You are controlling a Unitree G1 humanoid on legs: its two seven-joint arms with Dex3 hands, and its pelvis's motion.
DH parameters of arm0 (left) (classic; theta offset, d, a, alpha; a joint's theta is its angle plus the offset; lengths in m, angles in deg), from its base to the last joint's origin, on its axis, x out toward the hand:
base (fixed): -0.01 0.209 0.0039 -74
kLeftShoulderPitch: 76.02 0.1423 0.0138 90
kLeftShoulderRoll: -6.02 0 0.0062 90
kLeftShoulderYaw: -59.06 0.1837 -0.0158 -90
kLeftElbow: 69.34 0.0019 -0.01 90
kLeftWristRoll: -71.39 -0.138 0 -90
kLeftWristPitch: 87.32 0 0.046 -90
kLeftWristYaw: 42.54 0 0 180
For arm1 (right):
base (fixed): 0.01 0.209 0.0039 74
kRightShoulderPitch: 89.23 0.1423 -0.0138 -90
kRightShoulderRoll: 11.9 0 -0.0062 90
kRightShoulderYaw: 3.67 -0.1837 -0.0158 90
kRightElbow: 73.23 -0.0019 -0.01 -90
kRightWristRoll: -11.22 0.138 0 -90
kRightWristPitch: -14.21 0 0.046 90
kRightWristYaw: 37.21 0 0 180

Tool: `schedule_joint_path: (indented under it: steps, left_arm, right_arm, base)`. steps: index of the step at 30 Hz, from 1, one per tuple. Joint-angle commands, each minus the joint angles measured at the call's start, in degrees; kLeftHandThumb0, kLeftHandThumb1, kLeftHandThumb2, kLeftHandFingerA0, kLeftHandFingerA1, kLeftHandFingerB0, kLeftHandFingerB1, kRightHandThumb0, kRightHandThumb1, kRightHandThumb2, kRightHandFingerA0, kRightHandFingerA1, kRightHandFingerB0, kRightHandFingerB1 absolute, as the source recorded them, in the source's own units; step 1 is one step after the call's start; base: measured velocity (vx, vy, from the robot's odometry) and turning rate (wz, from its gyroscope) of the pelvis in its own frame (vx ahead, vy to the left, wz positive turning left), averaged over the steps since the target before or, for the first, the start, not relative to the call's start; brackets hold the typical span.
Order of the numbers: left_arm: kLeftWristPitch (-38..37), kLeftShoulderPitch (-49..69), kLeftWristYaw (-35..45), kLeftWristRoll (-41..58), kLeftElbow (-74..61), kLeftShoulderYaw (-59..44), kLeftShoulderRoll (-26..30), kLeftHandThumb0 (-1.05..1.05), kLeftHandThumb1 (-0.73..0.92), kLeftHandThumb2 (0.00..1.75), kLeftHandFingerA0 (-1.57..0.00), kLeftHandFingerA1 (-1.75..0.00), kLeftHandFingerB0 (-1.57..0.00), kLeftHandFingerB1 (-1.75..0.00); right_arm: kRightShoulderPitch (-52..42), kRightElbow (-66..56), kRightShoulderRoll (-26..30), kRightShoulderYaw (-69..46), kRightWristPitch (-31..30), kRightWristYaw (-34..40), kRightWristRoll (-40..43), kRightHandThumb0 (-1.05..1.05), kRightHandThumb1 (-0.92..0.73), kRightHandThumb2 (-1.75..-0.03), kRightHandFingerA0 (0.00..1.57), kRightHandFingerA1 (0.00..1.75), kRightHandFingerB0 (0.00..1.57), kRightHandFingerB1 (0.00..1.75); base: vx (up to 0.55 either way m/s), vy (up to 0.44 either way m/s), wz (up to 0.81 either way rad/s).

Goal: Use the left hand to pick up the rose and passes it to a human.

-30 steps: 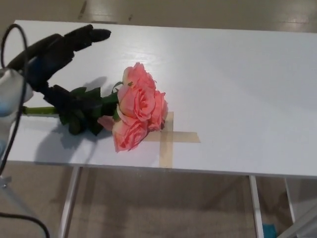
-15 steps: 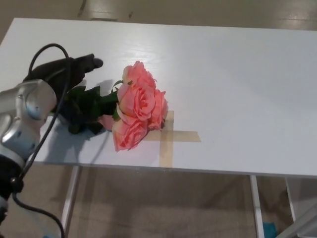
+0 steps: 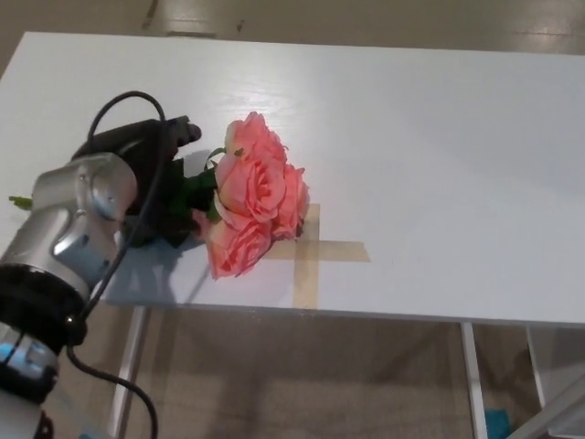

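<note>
Closing in since earlier, left hand (image 3: 155,174) now over rose (image 3: 251,197) stem, grasp unclear, rose unmoved

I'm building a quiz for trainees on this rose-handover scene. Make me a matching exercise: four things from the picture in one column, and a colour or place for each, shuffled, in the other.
Things:
1. pink rose blooms
2. tan tape cross
3. robot's black left hand
4. white table

Descriptions:
A. stuck flat on the tabletop, right of the blooms
B. over the dark green leaves
C. bears everything else
D. lying on its side, salmon-pink

Pairs: 1-D, 2-A, 3-B, 4-C
</note>
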Motion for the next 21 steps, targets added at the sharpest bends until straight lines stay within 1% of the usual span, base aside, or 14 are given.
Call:
schedule_joint_path:
  steps: [1,7,8,9,12,13,14,15,16,17,18,19,20,21]
  left_arm:
    - [0.89,-0.4,0.86,-1.41,1.5,1.26,-1.52,-0.55,0.35,0.66,-0.1,-0.17,-0.1,-0.25]
    - [-0.82,0.05,0.29,-1.86,3.07,2.5,-2.62,-0.48,0.31,0.68,-0.04,-0.36,-0.04,-0.32]
    - [-1.51,0.32,0.12,-1.9,3.19,2.78,-2.54,-0.28,0.33,0.87,0.0,-0.47,0.0,-0.48]
    - [-1.99,0.43,0.32,-1.57,3.38,2.73,-2.47,-0.47,0.45,0.67,-0.38,-0.43,-0.07,-0.31]
    - [-2.78,0.4,0.59,-1.11,3.87,2.59,-2.46,-0.47,0.45,0.67,-0.38,-0.43,-0.07,-0.31]
    - [-2.94,0.46,1.98,0.22,4.51,1.88,-2.77,-0.31,0.62,0.59,-0.79,-0.8,-0.12,-0.28]
    - [-2.42,0.27,3.16,0.34,5.09,1.99,-2.95,-0.29,0.67,0.67,-0.68,-1.36,-0.15,-0.32]
    - [-1.99,0.1,3.99,0.17,5.42,2.18,-3.04,-0.18,0.55,0.96,-0.81,-1.1,-0.08,-0.45]
    - [-1.62,-0.02,4.56,-0.02,5.53,2.41,-3.06,-0.18,0.55,0.96,-0.81,-1.1,-0.08,-0.45]
    - [-0.68,-0.63,6.17,-0.86,5.64,3.39,-2.95,-0.23,0.79,0.65,-0.83,-1.11,-0.26,-0.31]
    - [0.06,-1.02,8.69,-3.18,4.92,5.85,-2.06,-0.24,0.82,0.66,-0.94,-0.54,-0.48,-0.35]
    - [0.36,-1.15,9.15,-3.42,4.97,6.45,-1.93,-0.24,0.82,0.65,-0.99,-0.56,-0.57,-0.39]
    - [0.51,-1.21,9.25,-3.34,4.99,6.7,-1.88,-0.24,0.82,0.65,-0.99,-0.56,-0.57,-0.39]
    - [0.61,-1.43,8.51,-3.32,5.6,6.82,-2.15,-0.24,0.77,0.63,-1.08,-0.61,-0.63,-0.43]
  right_arm:
    - [0.05,0.19,-0.08,0.0,-0.21,-0.8,-0.12,-0.37,-0.71,-0.62,0.64,0.42,0.54,0.38]
    - [0.27,0.26,-0.17,-0.03,-0.44,-1.03,-0.06,-0.36,-0.72,-0.62,0.65,0.42,0.55,0.39]
    - [0.3,0.3,-0.15,-0.07,-0.53,-1.12,-0.03,-0.36,-0.72,-0.62,0.65,0.42,0.55,0.39]
    - [0.39,0.3,-0.16,-0.12,-0.55,-1.23,0.03,-0.37,-0.72,-0.62,0.65,0.42,0.55,0.39]
    - [0.54,0.3,-0.12,-0.23,-0.55,-1.4,0.15,-0.37,-0.72,-0.62,0.65,0.42,0.55,0.39]
    - [0.57,0.29,-0.09,-0.35,-0.52,-1.53,0.27,-0.37,-0.72,-0.62,0.65,0.42,0.53,0.38]
    - [0.68,0.3,-0.1,-0.29,-0.51,-1.64,0.22,-0.37,-0.72,-0.62,0.64,0.42,0.52,0.38]
    - [0.74,0.29,-0.1,-0.25,-0.5,-1.7,0.17,-0.37,-0.72,-0.62,0.64,0.42,0.52,0.38]
    - [0.77,0.29,-0.08,-0.21,-0.49,-1.75,0.14,-0.37,-0.72,-0.62,0.64,0.42,0.52,0.38]
    - [0.85,0.3,-0.02,-0.01,-0.53,-1.76,-0.06,-0.37,-0.72,-0.62,0.64,0.42,0.51,0.38]
    - [0.9,0.27,0.22,0.22,-0.49,-1.96,-0.29,-0.37,-0.72,-0.62,0.63,0.42,0.51,0.38]
    - [0.91,0.27,0.29,0.34,-0.49,-1.99,-0.38,-0.37,-0.72,-0.62,0.63,0.41,0.51,0.38]
    - [0.92,0.28,0.31,0.38,-0.48,-1.99,-0.4,-0.37,-0.72,-0.62,0.63,0.41,0.51,0.38]
    - [1.17,0.34,0.31,0.39,-0.62,-2.04,-0.39,-0.37,-0.72,-0.62,0.63,0.41,0.51,0.38]
  base:
    - [0.0,0.0,0.0]
    - [0.0,0.0,0.0]
    - [0.0,0.0,0.0]
    - [0.0,0.0,0.0]
    - [0.0,0.0,0.0]
    - [0.0,0.0,0.0]
    - [0.0,0.0,0.0]
    - [0.0,0.0,0.0]
    - [0.0,0.0,0.0]
    - [0.0,0.0,0.0]
    - [0.0,0.0,0.0]
    - [0.0,0.0,0.0]
    - [0.0,0.0,0.0]
    - [0.0,0.0,0.0]
